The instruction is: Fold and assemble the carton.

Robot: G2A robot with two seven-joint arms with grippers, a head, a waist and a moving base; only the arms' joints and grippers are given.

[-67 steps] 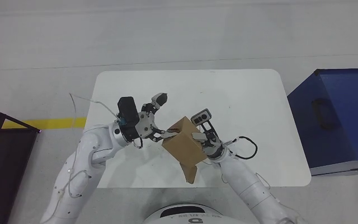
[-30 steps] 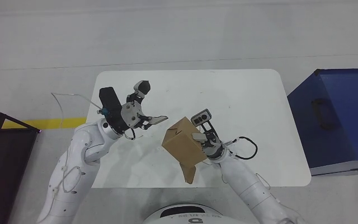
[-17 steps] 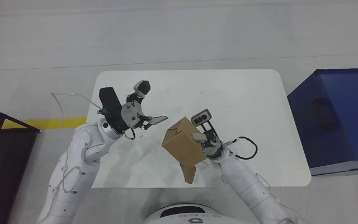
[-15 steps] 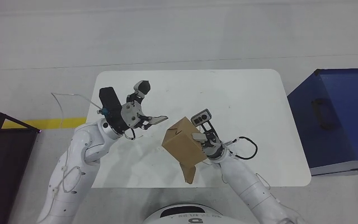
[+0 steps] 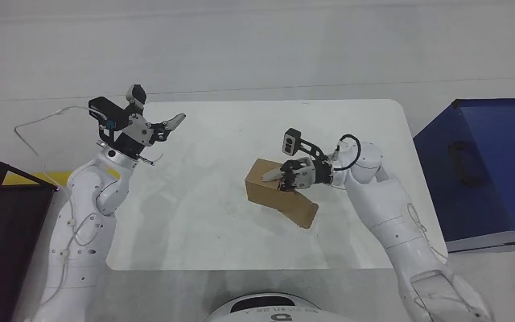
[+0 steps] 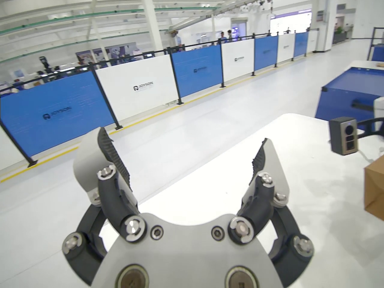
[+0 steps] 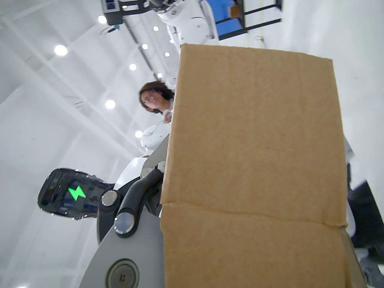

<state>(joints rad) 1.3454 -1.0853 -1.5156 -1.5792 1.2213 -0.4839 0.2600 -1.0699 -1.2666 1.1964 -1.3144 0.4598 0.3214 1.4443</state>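
The brown carton (image 5: 278, 195) is held up above the white table (image 5: 225, 233), right of its middle, as a long closed-looking block. My right gripper (image 5: 288, 176) sits at the carton's far upper edge, shut on the cardboard. In the right wrist view the carton (image 7: 255, 151) stands right in front of the lens, with one of the fingers (image 7: 141, 187) alongside its wall. My left gripper (image 5: 157, 108) hovers open and holding nothing over the table's far left corner, well apart from the carton. In the left wrist view its gripper (image 6: 183, 145) is spread wide, with the carton (image 6: 375, 187) at the edge.
A blue bin (image 5: 475, 173) stands on the floor past the table's right edge, also seen as the blue bin (image 6: 351, 97). A dark frame (image 5: 16, 209) is at the left. Bare tabletop lies between the two arms and along the front.
My left gripper has drawn back from beside the carton to the far left corner, still open. The right arm has swung out to the right, and the carton has turned and is still held above the table.
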